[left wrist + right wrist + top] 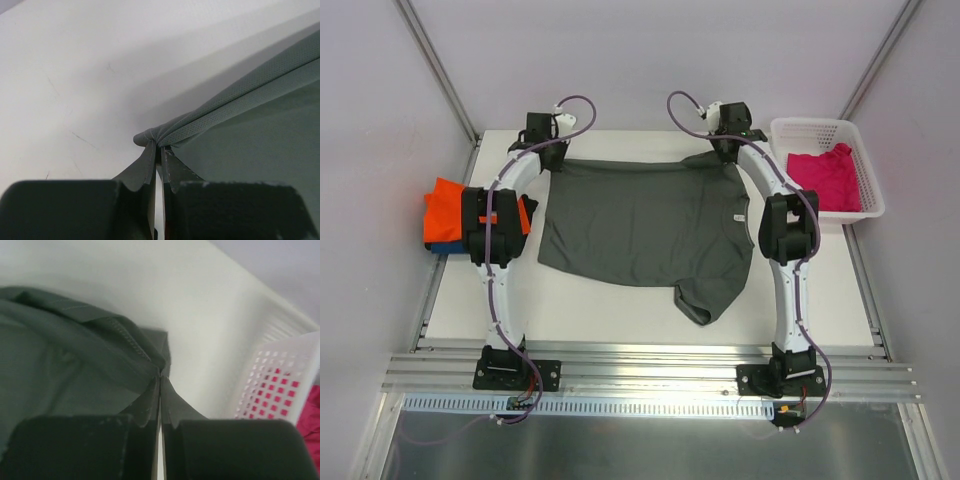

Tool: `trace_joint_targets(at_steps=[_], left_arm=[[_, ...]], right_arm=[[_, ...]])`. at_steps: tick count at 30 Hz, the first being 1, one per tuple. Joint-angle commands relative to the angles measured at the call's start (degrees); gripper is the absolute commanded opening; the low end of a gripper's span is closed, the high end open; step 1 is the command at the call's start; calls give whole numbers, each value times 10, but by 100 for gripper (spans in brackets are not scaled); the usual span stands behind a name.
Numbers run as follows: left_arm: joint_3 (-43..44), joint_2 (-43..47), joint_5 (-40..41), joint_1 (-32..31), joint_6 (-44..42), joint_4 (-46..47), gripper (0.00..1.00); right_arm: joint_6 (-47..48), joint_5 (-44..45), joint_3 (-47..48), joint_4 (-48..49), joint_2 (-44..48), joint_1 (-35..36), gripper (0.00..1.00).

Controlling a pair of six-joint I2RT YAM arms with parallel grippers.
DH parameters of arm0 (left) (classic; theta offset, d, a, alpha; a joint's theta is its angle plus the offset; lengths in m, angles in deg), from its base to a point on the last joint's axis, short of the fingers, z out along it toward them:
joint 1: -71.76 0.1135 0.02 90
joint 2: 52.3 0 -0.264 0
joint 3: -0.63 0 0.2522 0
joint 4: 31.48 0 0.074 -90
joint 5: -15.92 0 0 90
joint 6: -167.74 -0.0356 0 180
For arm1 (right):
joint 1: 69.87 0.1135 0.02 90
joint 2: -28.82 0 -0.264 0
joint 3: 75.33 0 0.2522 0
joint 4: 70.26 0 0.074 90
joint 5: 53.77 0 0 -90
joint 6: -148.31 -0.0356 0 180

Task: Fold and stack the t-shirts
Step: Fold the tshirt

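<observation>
Grip: L gripper point(554, 158) and R gripper point(720, 157) both clamped on grey shirt point(640, 225) far edge; body lies 6 o'clock, long axis 9–3.

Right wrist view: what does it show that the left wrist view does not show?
Only the right wrist view: the white mesh basket, the magenta pink t-shirt in it, the right hand. Only the left wrist view: the left hand. Both: the dark grey t-shirt pinched in a shut hand, over the white table.
</observation>
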Motion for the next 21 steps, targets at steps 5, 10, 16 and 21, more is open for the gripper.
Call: trace_joint_targets(at_steps=[5, 10, 16, 21], left_arm=[[-50, 97, -2, 7, -8, 11, 0], [-63, 116, -4, 7, -14, 10, 0], [-74, 127, -11, 7, -15, 10, 0], [-80, 128, -13, 6, -14, 9, 0]], right_arm=[[-27, -22, -61, -49, 134, 6, 1], [-36, -29, -93, -61, 178, 8, 1], [-45, -39, -125, -75, 204, 7, 0], [-50, -44, -144, -80, 211, 9, 1]])
